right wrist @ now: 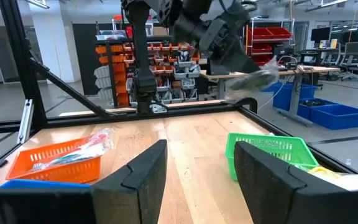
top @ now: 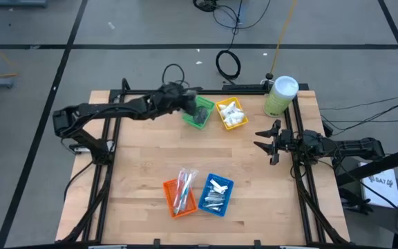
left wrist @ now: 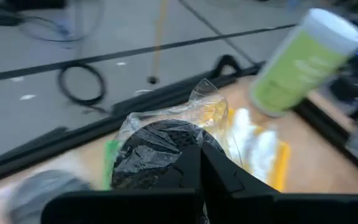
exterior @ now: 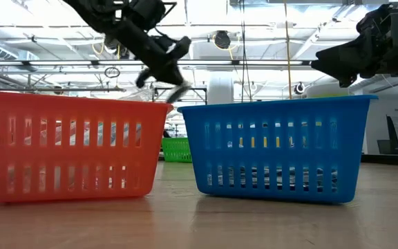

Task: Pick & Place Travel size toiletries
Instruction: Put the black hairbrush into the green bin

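My left gripper [top: 191,102] hangs over the green tray [top: 199,112] near the table's far edge, shut on a dark grey round disc in a crinkled clear wrapper [left wrist: 157,146]. The right wrist view shows that gripper and its wrapped disc [right wrist: 253,78] above the green tray [right wrist: 267,149]. My right gripper [top: 264,140] waits open at the table's right side, holding nothing. White packets lie in the yellow tray [top: 231,114], clear sticks with blue and red in the orange tray [top: 179,194], and silver tubes in the blue tray [top: 215,194]. My left gripper pinches the wrapped disc between its two fingers at the near side of the wrapper [left wrist: 188,149], coming at it slanting down from the table's left. The packet is lifted clear above the green tray [left wrist: 109,163], and loose clear film [left wrist: 207,102] sticks out past the fingertips.
The tall pale green canister with a white lid [top: 280,95] stands at the table's far right corner, beside the yellow tray. The orange and blue trays sit side by side near the near edge. Bare wood lies between the two pairs of trays. Black frame rails run along the table's sides.
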